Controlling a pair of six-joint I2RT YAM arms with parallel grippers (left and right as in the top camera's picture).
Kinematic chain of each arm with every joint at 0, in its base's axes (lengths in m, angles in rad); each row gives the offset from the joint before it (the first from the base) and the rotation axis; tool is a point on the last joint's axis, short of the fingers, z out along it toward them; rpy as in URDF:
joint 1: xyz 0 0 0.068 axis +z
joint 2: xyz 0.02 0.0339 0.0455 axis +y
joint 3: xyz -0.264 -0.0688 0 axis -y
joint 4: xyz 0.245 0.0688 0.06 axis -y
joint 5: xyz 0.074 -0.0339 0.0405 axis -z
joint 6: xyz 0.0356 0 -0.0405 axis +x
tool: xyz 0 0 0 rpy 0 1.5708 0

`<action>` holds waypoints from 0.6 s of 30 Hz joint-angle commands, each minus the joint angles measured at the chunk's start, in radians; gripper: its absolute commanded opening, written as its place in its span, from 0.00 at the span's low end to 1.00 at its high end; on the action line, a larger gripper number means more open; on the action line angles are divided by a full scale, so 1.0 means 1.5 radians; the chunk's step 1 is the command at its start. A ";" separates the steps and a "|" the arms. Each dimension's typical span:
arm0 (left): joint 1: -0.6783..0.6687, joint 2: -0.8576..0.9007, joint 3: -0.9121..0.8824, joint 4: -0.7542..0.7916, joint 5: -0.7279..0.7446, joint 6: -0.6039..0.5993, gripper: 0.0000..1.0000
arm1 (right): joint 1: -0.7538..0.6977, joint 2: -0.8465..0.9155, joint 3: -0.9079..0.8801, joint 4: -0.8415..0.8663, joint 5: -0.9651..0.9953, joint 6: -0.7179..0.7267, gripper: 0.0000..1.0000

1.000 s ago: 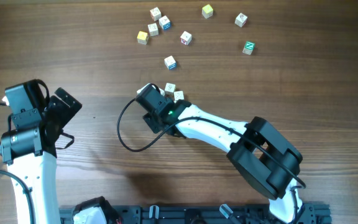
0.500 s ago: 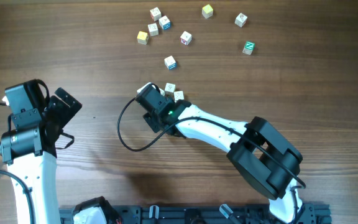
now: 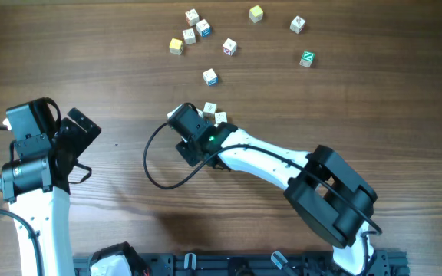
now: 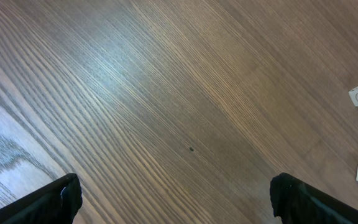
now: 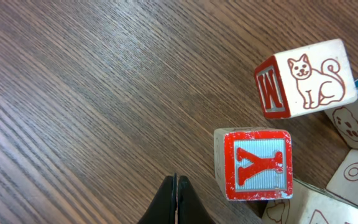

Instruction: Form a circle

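Right arm (image 3: 267,161) reaches in across the middle of the table (image 3: 90,61). My right jaws are pressed together, black tips meeting at the bottom edge of the wrist view, gripping nothing. The circle (image 3: 220,118) sits just beyond them, mid-table. From overhead only two pale cubes of it show past my wrist, and I cannot tell whether the ring is closed. The wrist view gives more: a cube with a red Y on a pale blue striped face (image 5: 253,165) lies just right of my jaw tips, near but apart. Behind it is a cube with a red W side and a red cat outline (image 5: 303,78). More white cubes with red drawings (image 5: 356,124) crowd in at the right edge. Left arm (image 3: 33,153) sits at the left side, well apart from the cubes. Its jaws are spread wide over bare wood grain, with fingertips (image 4: 55,199) at the frame's lower corners. Loose cubes (image 3: 229,47) lie scattered along the far side.
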State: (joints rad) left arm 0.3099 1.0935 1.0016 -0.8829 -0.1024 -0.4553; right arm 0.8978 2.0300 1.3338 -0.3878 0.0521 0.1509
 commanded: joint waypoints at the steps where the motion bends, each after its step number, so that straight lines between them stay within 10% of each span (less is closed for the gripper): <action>1: 0.004 0.000 0.000 0.001 0.006 -0.006 1.00 | -0.004 -0.018 0.000 -0.006 0.018 -0.014 0.04; 18: 0.004 0.000 0.000 0.001 0.006 -0.006 1.00 | -0.008 0.006 -0.001 0.007 0.024 -0.013 0.04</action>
State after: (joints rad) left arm 0.3099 1.0935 1.0016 -0.8829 -0.1028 -0.4549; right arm 0.8902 2.0293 1.3338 -0.3820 0.0719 0.1436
